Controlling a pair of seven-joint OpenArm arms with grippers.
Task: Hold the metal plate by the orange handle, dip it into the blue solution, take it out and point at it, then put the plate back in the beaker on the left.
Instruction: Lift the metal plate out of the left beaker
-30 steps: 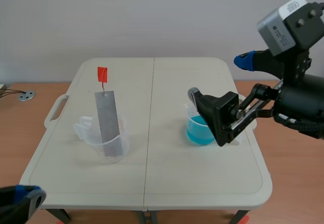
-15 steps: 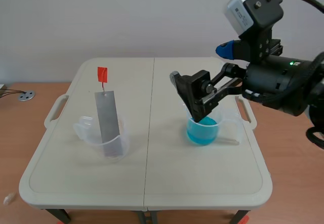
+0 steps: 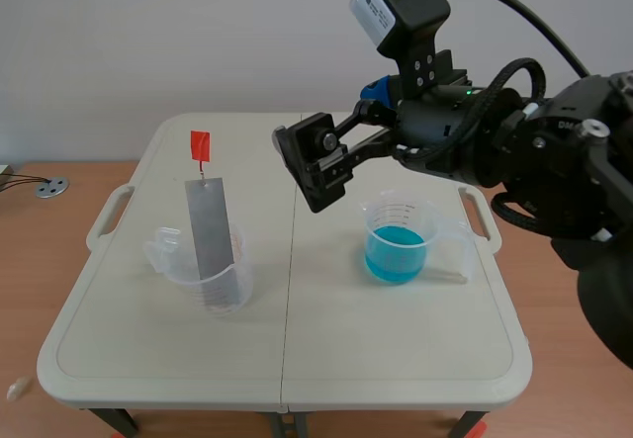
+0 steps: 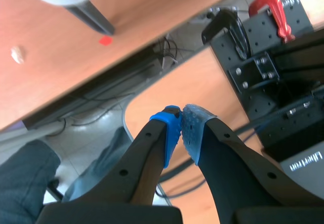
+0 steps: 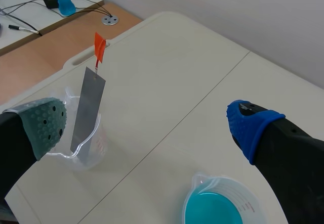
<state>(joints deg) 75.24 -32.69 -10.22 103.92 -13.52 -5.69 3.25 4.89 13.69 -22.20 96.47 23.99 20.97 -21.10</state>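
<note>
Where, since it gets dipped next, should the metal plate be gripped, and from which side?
Best the orange handle, approached from above: the metal plate leans near-upright in the clear beaker, so its handle stands free at the top, well above the rim.

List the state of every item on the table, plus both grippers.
metal plate: leaning in the left beaker, not gripped
orange handle: at the plate's top, free
left beaker: upright, holds the plate
right beaker: upright, partly filled
blue solution: in the right beaker
right gripper: fingers open, empty, in the air over the table
left gripper: fingers shut on nothing, off the table
</note>
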